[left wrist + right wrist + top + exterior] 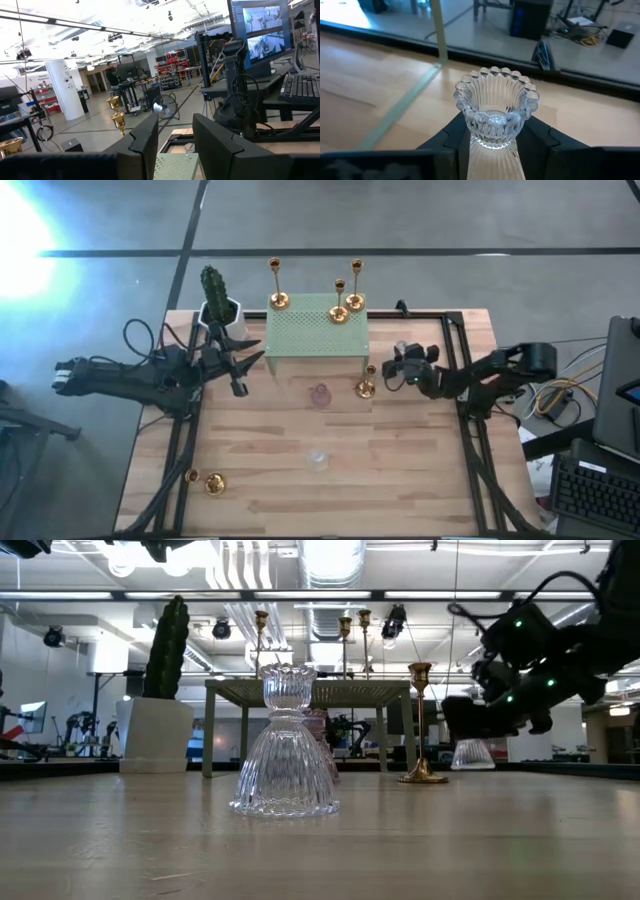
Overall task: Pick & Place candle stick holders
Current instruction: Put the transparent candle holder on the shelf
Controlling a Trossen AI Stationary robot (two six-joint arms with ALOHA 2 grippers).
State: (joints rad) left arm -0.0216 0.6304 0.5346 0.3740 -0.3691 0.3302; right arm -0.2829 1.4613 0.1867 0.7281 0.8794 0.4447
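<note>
Right hand [492, 145] has its two fingers closed on a clear glass holder [495, 107], gripping the narrow waist with the beaded cup pointing out past the fingertips. We're carrying it clear of the bench [400, 470], just to the right of the green stand [318, 332], so our right arm is the near one and a set-down spot lies leftward. Left hand [175, 140] waits on the stand's other side, by the cactus [213, 285], fingers parted and empty. A gold holder [365, 387] stands just beside the stand's front-right corner
</note>
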